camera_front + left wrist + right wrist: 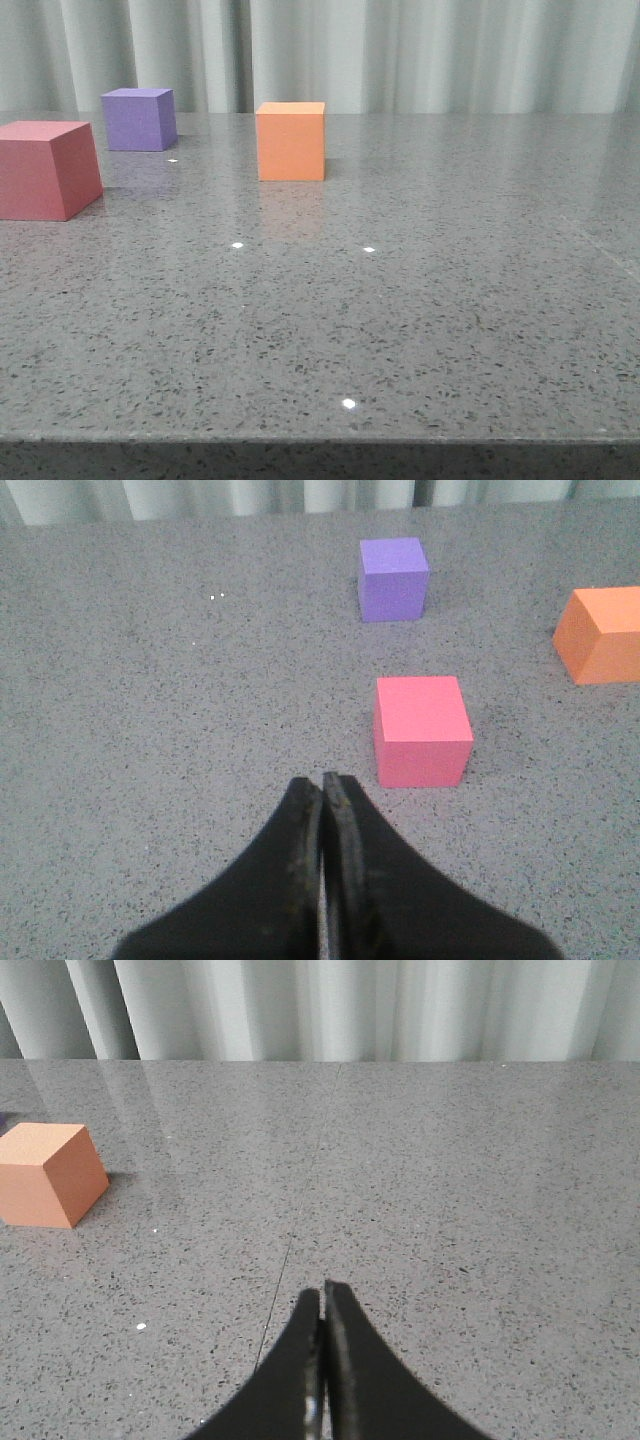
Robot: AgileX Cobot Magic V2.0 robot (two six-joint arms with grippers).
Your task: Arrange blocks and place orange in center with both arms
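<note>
- Blocks first: we count three cubes on the speckled grey table (430,330) in the front view, all in the upper left of the frame.
- We note the red-pink cube (45,168) at the left edge, partly cut off by the frame border, nearest the camera of the three.
- We see the purple cube (139,118) above and to the right of it, farther back, near the pale curtain (450,50).
- We place the orange cube (291,140) just left of the frame's middle column, in the upper third, well apart from the other two and standing flat on the table.
- No two cubes touch; each shows a faint reflection on the glossy surface.
- We see neither arm in the front view.
- Left wrist view: the left gripper (323,780) sits at the bottom centre, its two black fingers pressed together with only a thin seam between them, holding nothing.
- In that view the red-pink cube (422,730) lies just right of and above the fingertips, not in contact; the purple cube (393,578) is higher up, the orange cube (600,635) at the right edge.
- Right wrist view: the right gripper (322,1292) is likewise clenched and empty, at bottom centre.
- There we find the orange cube (50,1174) at the left edge, well apart from the fingers.
</note>
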